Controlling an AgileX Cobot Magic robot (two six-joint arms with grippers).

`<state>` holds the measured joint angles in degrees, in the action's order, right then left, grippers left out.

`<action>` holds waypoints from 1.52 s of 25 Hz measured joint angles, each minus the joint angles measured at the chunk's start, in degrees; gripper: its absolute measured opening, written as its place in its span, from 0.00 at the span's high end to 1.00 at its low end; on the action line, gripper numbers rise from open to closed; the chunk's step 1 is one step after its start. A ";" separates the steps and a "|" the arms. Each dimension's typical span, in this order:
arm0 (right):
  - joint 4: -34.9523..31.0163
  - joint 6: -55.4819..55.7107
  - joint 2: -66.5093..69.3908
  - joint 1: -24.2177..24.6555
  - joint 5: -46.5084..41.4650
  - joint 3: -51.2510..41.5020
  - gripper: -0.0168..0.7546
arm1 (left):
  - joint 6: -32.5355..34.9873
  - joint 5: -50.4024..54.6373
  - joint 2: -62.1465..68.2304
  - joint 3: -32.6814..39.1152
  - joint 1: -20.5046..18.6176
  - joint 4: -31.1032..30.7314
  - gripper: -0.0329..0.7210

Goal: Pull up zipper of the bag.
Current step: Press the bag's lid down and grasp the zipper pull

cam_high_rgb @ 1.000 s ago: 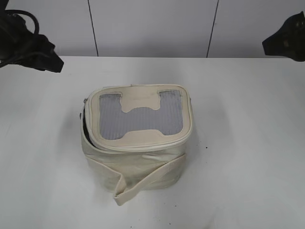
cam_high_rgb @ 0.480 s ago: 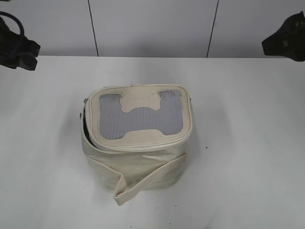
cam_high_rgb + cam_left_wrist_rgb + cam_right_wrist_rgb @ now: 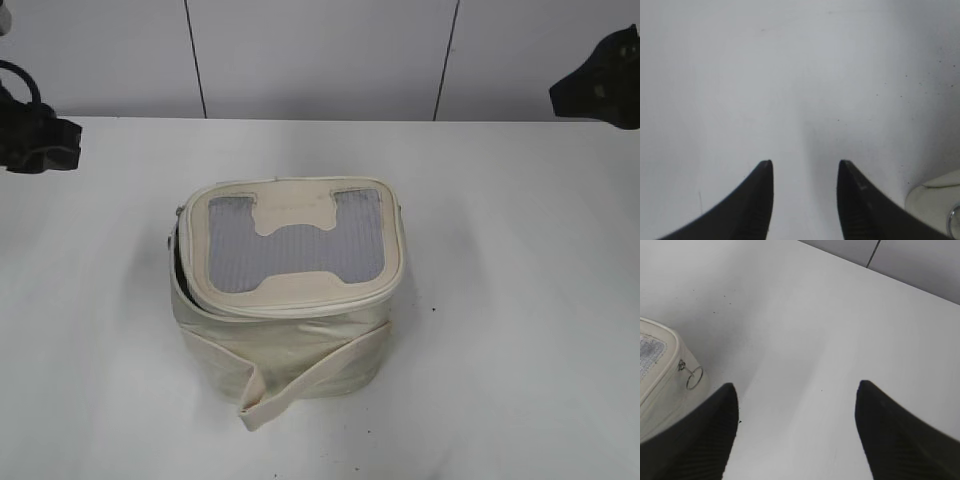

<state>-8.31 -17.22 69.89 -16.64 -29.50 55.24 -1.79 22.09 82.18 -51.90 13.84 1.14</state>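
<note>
The cream-white bag (image 3: 290, 340) stands upright in the middle of the white table. Its lid has a grey H-shaped mesh panel with cream fabric above and below its middle band. The zipper (image 3: 300, 310) runs round the lid's rim, and a dark gap shows on the lid's left side. A silver ring pull (image 3: 694, 377) hangs at the bag's corner (image 3: 660, 385) in the right wrist view. Another ring shows at the edge of the left wrist view (image 3: 954, 221). My left gripper (image 3: 804, 162) (image 3: 40, 145) is open and empty over bare table, far left of the bag. My right gripper (image 3: 796, 387) is open wide and empty, at the far right (image 3: 600, 85).
A loose cream fabric strap (image 3: 300, 385) hangs across the bag's front side down to the table (image 3: 520, 300). A pale panelled wall (image 3: 320, 50) stands behind the table's far edge.
My left arm has drawn back to the left and a little lower, further from the bag. The right arm and the bag have not moved.
</note>
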 joint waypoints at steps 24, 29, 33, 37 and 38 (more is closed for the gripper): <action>-8.86 -20.12 26.39 -10.09 -27.44 29.60 0.24 | 23.47 16.15 -2.13 3.02 0.00 28.79 0.52; -17.44 -25.01 36.77 -10.81 -37.66 44.81 0.24 | 27.20 16.62 -2.13 2.88 0.00 29.21 0.52; -18.11 -27.42 44.05 -12.28 -39.50 55.35 0.24 | 30.10 20.88 0.24 -0.63 0.00 29.34 0.51; -18.29 -28.78 50.52 -15.14 -39.57 64.31 0.24 | 32.55 27.38 4.73 -5.56 0.00 30.14 0.46; -18.29 -29.48 51.99 -15.74 -39.58 66.14 0.24 | 32.79 28.92 5.67 -6.71 0.00 30.28 0.44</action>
<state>-26.59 -46.70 121.88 -32.38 -69.08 121.38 31.00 51.01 87.85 -58.62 13.84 31.42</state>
